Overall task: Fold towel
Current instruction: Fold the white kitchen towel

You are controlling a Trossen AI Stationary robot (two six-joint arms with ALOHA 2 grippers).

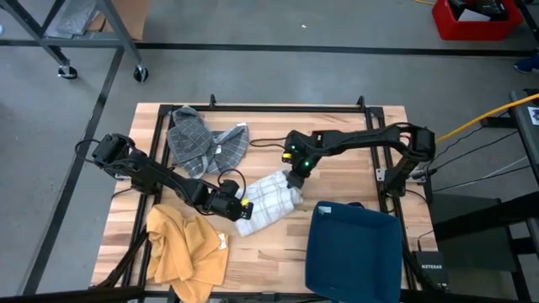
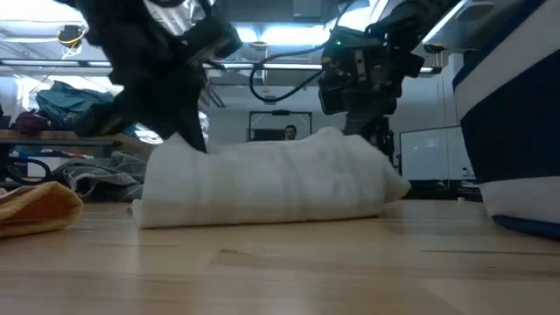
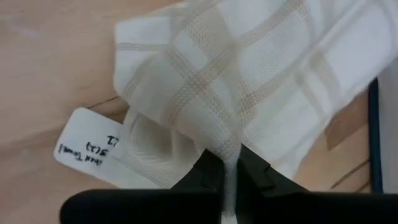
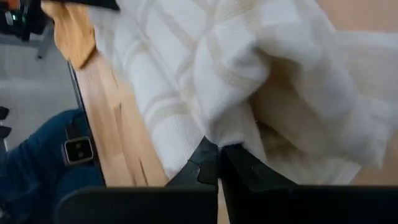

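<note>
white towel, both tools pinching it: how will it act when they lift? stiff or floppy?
Probably floppy: the white towel lies bunched in soft folds on the table, so the span between the left tool and right tool should sag. Likely light, since thin pinches hold it. The woven check looks grippy, so slipping seems unlikely. Its paper tag may dangle.

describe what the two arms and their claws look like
Both arms are dark, near-black jointed links with black cables trailing along them. The left arm ends in a boxy wrist with a yellow mark beside the left claw. The right arm shows small green lights near the right claw. Each claw has two dark, angular fingers.
</note>
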